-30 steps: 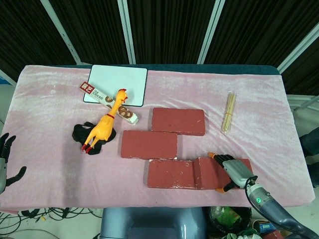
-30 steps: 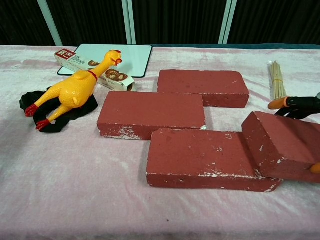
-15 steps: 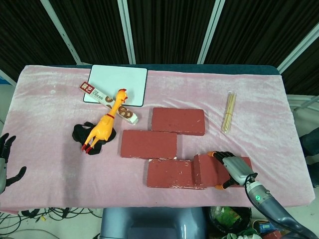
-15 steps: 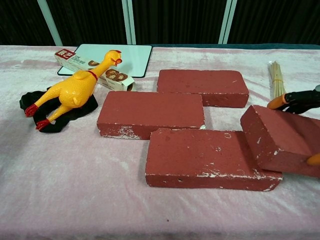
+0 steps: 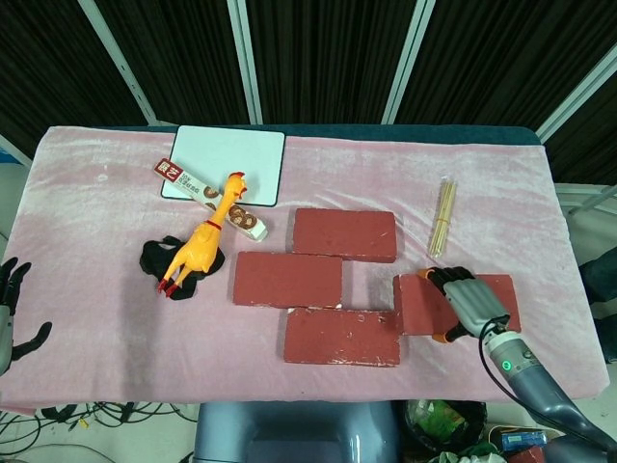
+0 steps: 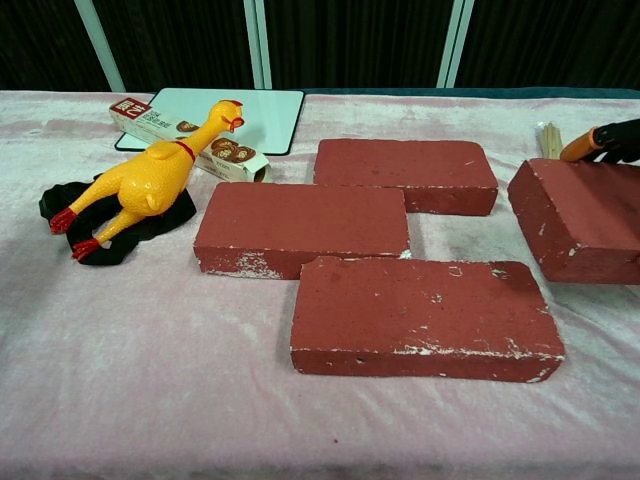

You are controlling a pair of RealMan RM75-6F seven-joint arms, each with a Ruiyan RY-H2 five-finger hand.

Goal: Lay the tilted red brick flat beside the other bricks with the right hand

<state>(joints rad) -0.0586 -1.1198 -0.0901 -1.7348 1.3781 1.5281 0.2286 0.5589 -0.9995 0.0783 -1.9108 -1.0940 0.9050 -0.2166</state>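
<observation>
red brick [image 5: 424,304]: chipped, level, apart from bricks | right hand [image 5: 472,304]: clasping it

Rough matt bricks [image 6: 425,318] — fuzzy cloth [image 6: 150,380]

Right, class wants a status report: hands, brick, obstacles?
Right hand grips red brick, lifted off nearest flat brick. Left hand open, idle. Skewers beyond, not blocking.
</observation>
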